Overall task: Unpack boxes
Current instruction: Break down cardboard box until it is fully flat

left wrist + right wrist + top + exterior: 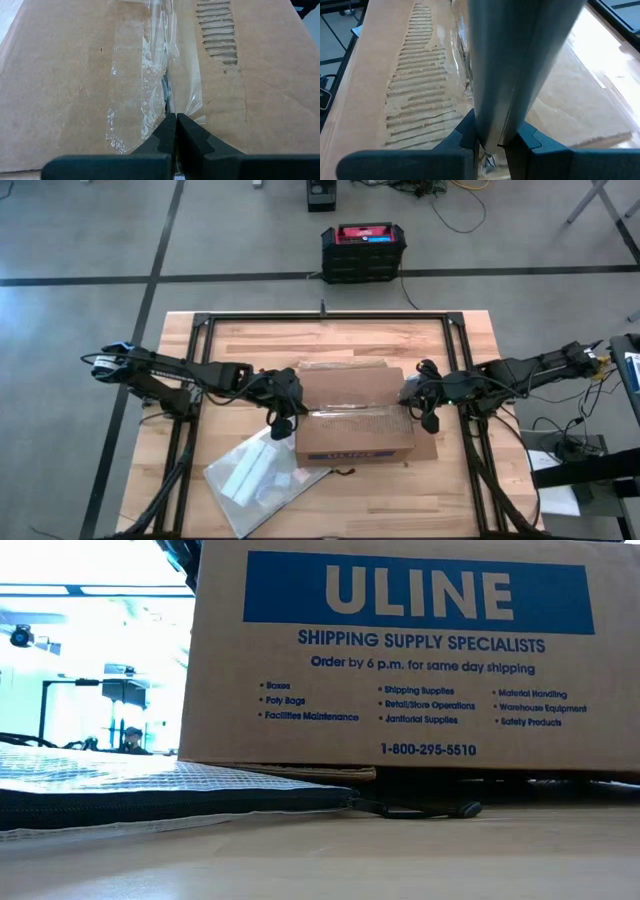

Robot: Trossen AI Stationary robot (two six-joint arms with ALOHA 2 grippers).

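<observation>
Sitting mid-bench, the brown cardboard box (355,418) has its long axis running left-right, blue label side facing the front edge. Top seam of clear tape (155,75) runs the same way, wrinkled and partly split; torn paper shows bare ribbing beside it. Left gripper (176,122) is at the box's left end, jaws clenched empty, tips right at the seam. Right gripper (490,145) is at the right end, jaws clamped on a grey tool handle, likely a box cutter, hard to tell. Both arms equally near. Clear plastic bag (258,477) lies on the bench (450,500) front-left, just beside the box.
</observation>
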